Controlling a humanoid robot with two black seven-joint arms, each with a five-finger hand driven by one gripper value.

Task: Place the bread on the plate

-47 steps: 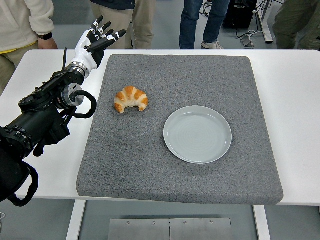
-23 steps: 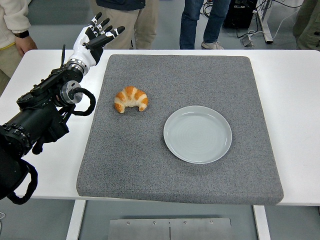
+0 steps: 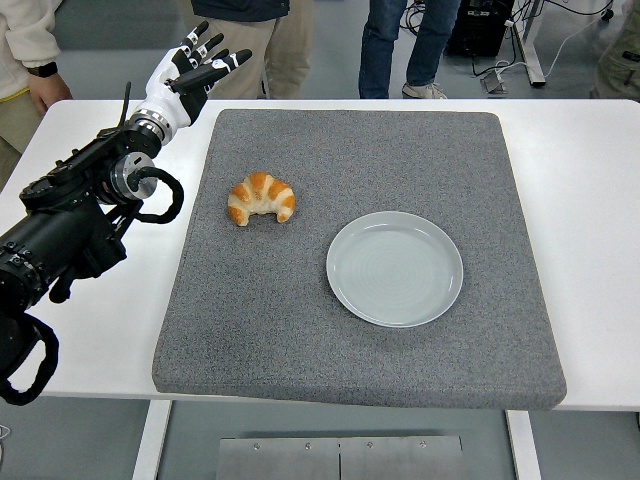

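A golden croissant lies on the grey mat, left of centre. A pale grey plate sits empty on the mat to its right. My left hand is raised over the table's far left corner, beyond and left of the croissant. Its fingers are spread and hold nothing. The black left arm comes in from the left edge. The right arm is out of view.
The mat lies on a white table. Several people stand along the far edge: one at the top left, others at the top centre.
My left hand has lifted slightly up. The person at the top left has stepped back to the left. The croissant and plate have not moved.
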